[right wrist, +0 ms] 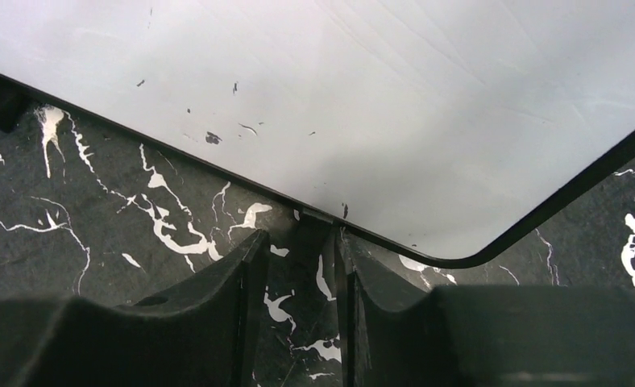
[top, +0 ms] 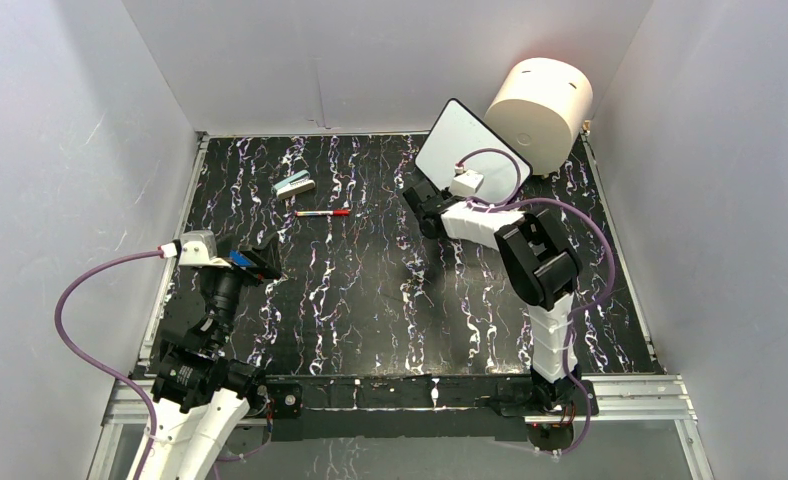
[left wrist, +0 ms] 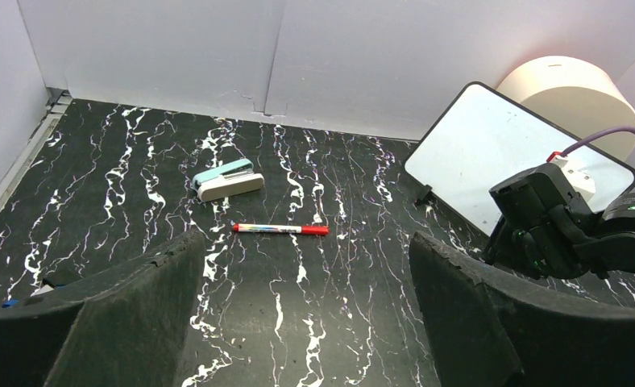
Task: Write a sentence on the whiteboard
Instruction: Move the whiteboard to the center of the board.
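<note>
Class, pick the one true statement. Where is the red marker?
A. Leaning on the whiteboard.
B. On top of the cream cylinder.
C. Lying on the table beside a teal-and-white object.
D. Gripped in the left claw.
C: the red marker lies flat on the table just in front of the teal-and-white object, apart from the whiteboard, with nothing gripping it.

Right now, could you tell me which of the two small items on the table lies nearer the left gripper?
The red marker, a thin pen; the teal-and-white block sits behind it, farther from the left gripper.
</note>
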`<state>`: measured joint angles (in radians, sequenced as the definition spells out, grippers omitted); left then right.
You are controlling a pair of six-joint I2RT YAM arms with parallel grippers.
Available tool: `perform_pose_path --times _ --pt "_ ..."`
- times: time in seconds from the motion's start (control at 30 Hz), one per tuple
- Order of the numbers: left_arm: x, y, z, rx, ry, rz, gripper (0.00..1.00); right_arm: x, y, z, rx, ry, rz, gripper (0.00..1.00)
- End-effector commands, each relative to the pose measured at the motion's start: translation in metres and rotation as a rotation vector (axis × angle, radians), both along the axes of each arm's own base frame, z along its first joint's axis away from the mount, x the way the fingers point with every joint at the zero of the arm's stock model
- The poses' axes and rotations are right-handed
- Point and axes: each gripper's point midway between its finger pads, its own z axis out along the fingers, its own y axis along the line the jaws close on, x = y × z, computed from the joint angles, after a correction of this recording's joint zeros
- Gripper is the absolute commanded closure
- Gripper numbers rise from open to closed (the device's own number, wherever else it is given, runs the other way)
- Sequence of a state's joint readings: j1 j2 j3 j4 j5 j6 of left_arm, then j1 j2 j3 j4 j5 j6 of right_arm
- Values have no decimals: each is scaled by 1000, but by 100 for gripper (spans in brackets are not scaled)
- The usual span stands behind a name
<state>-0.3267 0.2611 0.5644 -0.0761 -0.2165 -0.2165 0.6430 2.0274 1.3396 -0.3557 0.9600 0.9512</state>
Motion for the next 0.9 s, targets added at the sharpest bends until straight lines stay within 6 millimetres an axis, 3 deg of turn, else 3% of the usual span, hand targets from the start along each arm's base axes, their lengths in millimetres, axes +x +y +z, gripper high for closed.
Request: perform_pose_path --times 0.0,0.47,0.87 --pt "0 -3 6 5 -25 -15 7 10 -6 14 -33 -63 -66 58" --pt "1 -3 4 8 -21 -14 7 -13 -15 -1 -38 29 1 100" --pt "8 -5 -6 29 23 -12 7 -55 -8 -1 12 90 339 100"
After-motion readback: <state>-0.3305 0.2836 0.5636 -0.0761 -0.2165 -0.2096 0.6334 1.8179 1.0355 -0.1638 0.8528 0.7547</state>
